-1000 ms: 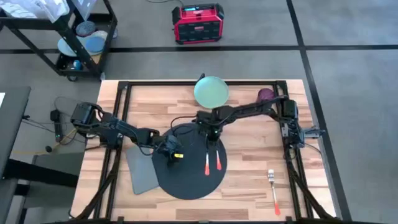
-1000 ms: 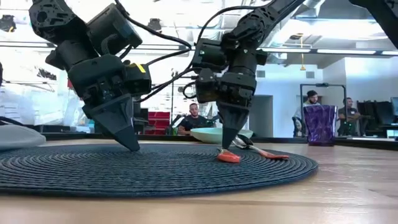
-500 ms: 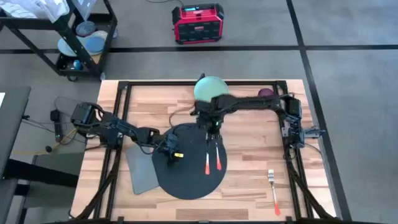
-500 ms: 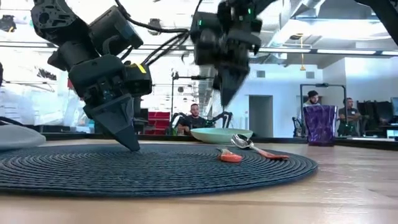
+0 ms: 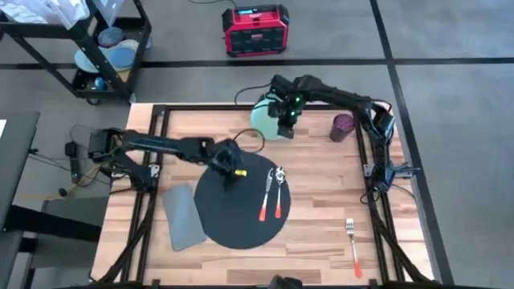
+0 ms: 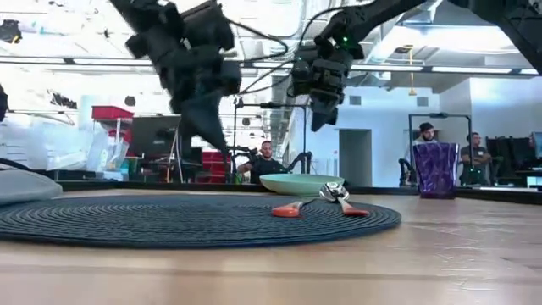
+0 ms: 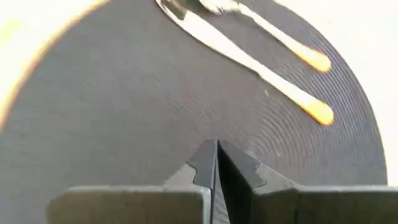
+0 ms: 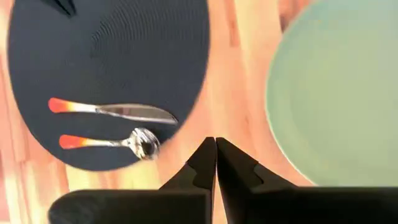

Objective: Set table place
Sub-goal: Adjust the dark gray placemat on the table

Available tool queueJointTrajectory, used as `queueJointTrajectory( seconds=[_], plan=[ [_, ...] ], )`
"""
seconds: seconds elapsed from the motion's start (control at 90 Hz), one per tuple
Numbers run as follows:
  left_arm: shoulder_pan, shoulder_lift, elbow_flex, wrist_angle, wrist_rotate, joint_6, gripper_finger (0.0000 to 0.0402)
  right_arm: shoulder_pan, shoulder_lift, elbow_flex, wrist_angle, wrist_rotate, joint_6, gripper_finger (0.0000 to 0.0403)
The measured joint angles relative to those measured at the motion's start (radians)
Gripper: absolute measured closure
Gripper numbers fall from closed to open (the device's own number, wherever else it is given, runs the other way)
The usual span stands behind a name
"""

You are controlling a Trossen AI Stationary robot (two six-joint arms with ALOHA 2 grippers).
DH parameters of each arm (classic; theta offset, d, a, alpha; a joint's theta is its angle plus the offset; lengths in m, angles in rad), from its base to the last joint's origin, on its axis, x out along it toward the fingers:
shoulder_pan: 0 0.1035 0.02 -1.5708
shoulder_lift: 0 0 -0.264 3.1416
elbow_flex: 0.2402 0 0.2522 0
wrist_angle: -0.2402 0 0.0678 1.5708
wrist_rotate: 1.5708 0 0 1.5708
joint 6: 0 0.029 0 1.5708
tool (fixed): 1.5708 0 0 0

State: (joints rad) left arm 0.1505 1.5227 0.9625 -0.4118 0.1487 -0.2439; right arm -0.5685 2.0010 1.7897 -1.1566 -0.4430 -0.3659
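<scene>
since the right tool (image 5: 287,131) has risen off the placemat (image 5: 217,217) and swung out toward twelve o'clock, it now hangs over the near rim of the pale green plate (image 5: 265,120), its fingers pressed together and holding nothing. a second ago it was down at the knife (image 5: 265,201) and spoon (image 5: 279,195), which lay farther toward six on the mat; both now lie free at the mat's three o'clock edge, orange handles pointing toward six, the spoon bowl right at the rim. the left tool (image 5: 233,173) has also lifted clear of the mat and shifted toward the mat's twelve o'clock side, fingers shut on nothing. the mat itself seems to have slid a little toward twelve and sits mid-tabletop (image 5: 321,193). judged from this, the cutlery placing is done for now and the plate looks like the next thing to bring in.

around it: a grey napkin (image 5: 183,217) lies at the mat's nine o'clock, its edge tucked at the mat's rim; a fork (image 5: 353,245) with an orange handle rests well apart at four o'clock; a purple cup (image 5: 343,125) stands just beside the plate at three o'clock. the knife and spoon take up the mat's right edge, so the plate must land left of them. the cup could be clipped by the right arm. people sit in the room beyond the tabletop.
</scene>
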Motion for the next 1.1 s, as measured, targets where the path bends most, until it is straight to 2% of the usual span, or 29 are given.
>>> queueJointTrajectory(
  seconds=[0.156,0.256,0.456,0.544,0.6,0.733,0.922,1.1],
  plan=[
    [-0.006,-0.002,0.057,-0.177,-0.055,0.038,0.0401,0.015,0.0,0.0,0.036,-0.008,-0.028,0.0394],
    [-0.023,-0.001,0.024,-0.324,-0.079,0.056,0.0401,0.006,-0.001,-0.012,0.037,-0.006,-0.044,0.0394],
    [-0.068,0.0,-0.055,-0.441,-0.12,0.127,0.0401,-0.069,0.0,-0.069,-0.087,-0.004,-0.118,0.0394],
    [-0.102,-0.034,-0.104,-0.381,-0.122,0.066,0.0401,-0.099,0.0,-0.093,-0.161,0.003,-0.137,0.0394],
    [-0.141,-0.058,-0.131,-0.275,-0.122,0.048,0.0401,-0.111,-0.006,-0.101,-0.202,0.004,-0.157,0.0394],
    [-0.188,-0.061,-0.153,-0.16,-0.175,0.009,0.0401,-0.116,-0.057,-0.102,-0.161,0.053,-0.152,0.0395],
    [-0.207,0.051,-0.151,-0.017,-0.177,0.01,0.0401,-0.15,-0.157,-0.102,-0.108,0.152,-0.139,0.0402],
    [-0.193,0.182,-0.123,0.092,-0.111,0.023,0.0402,-0.206,-0.264,-0.102,-0.118,0.161,-0.116,0.0402]
  ],
)
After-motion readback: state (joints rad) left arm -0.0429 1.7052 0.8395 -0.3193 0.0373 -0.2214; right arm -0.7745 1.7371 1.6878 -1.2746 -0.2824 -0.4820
